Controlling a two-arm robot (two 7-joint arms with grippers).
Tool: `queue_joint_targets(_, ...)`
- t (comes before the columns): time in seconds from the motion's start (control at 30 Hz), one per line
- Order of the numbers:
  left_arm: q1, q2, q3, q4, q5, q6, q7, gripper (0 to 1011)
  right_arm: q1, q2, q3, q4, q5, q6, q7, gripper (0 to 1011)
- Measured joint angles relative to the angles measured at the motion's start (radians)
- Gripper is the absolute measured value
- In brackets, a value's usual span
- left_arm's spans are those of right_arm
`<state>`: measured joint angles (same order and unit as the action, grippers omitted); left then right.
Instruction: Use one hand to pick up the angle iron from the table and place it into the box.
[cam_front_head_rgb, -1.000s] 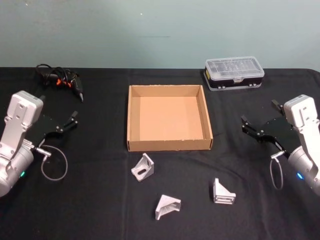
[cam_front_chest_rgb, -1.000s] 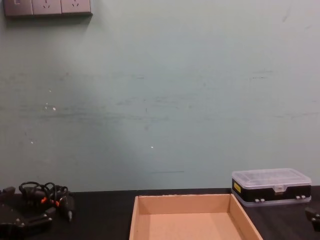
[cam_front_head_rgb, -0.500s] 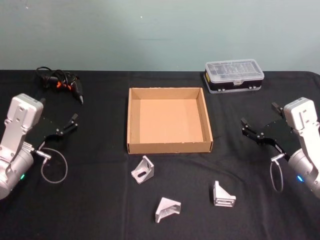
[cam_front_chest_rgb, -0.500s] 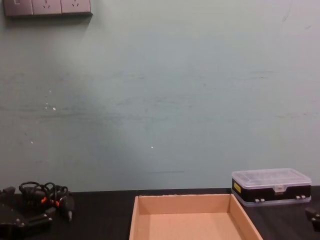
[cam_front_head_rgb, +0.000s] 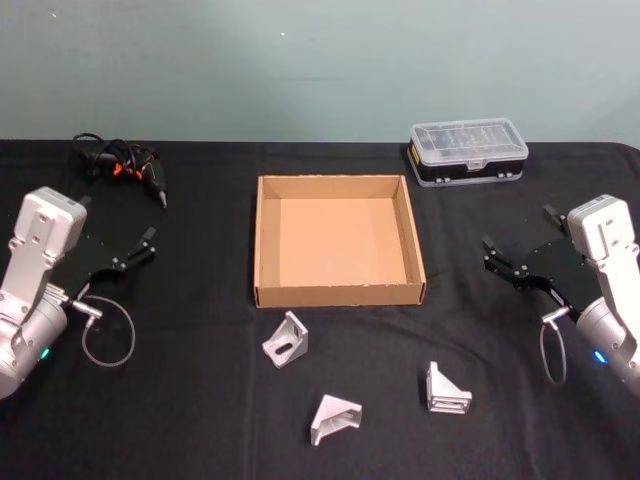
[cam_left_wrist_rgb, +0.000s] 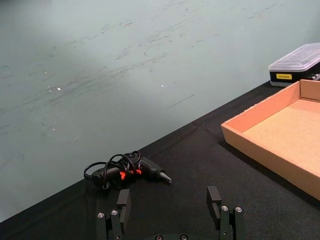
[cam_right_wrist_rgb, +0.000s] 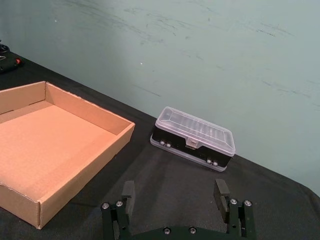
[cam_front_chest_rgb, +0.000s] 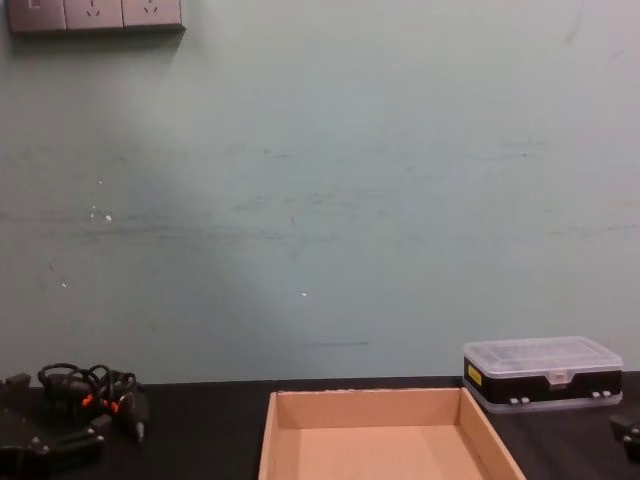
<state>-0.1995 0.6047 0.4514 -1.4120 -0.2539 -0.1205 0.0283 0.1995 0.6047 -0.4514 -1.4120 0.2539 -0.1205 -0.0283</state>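
Three silver angle irons lie on the black table (cam_front_head_rgb: 180, 420) in front of the box: one (cam_front_head_rgb: 286, 340) close to its front wall, one (cam_front_head_rgb: 335, 417) nearer me, one (cam_front_head_rgb: 447, 388) to the right. The tan cardboard box (cam_front_head_rgb: 340, 294) sits mid-table with nothing inside; its rim (cam_front_chest_rgb: 368, 396) also shows in the chest view. My left gripper (cam_front_head_rgb: 118, 222) hovers open at the left, well away from the irons; its fingers (cam_left_wrist_rgb: 122, 200) are spread wide. My right gripper (cam_front_head_rgb: 520, 230) hovers open to the right of the box, fingers (cam_right_wrist_rgb: 220, 190) apart with nothing between them.
A clear-lidded black plastic case (cam_front_head_rgb: 468, 148) stands behind the box at the right. A black tool with a coiled cable and orange marks (cam_front_head_rgb: 125, 165) lies at the back left. A cable loop (cam_front_head_rgb: 108, 335) hangs by my left arm.
Nothing on the table has moved and both arms hold their places; only the head view sits slightly lower than a second ago.
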Motion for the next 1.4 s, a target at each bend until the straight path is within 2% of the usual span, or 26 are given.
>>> queue_joint_targets(0.57, 0.000, 0.000, 0.000, 0.000, 0.000, 0.000, 0.000, 1000, 0.000, 0.000, 0.001, 0.000, -0.001, 0.000, 0.000, 1003)
queue_joint_targets(0.8, 0.000, 0.000, 0.000, 0.000, 0.000, 0.000, 0.000, 1000, -0.012, -0.004, 0.015, -0.012, -0.008, 0.005, 0.013, 1003)
queue_joint_targets(0.9, 0.000, 0.000, 0.000, 0.000, 0.000, 0.000, 0.000, 1000, -0.025, 0.007, 0.025, -0.036, -0.007, 0.022, 0.027, 1003)
queue_joint_targets(1.1, 0.000, 0.000, 0.000, 0.000, 0.000, 0.000, 0.000, 1000, -0.060, 0.054, 0.042, -0.115, -0.007, 0.073, 0.069, 1003)
queue_joint_targets(1.17, 0.000, 0.000, 0.000, 0.000, 0.000, 0.000, 0.000, 1000, -0.079, 0.088, 0.053, -0.165, -0.003, 0.105, 0.101, 1003)
queue_joint_targets(1.27, 0.000, 0.000, 0.000, 0.000, 0.000, 0.000, 0.000, 1000, -0.095, 0.119, 0.063, -0.207, 0.003, 0.131, 0.130, 1003)
queue_joint_targets(1.4, 0.000, 0.000, 0.000, 0.000, 0.000, 0.000, 0.000, 1000, -0.124, 0.178, 0.089, -0.281, 0.038, 0.180, 0.201, 1003)
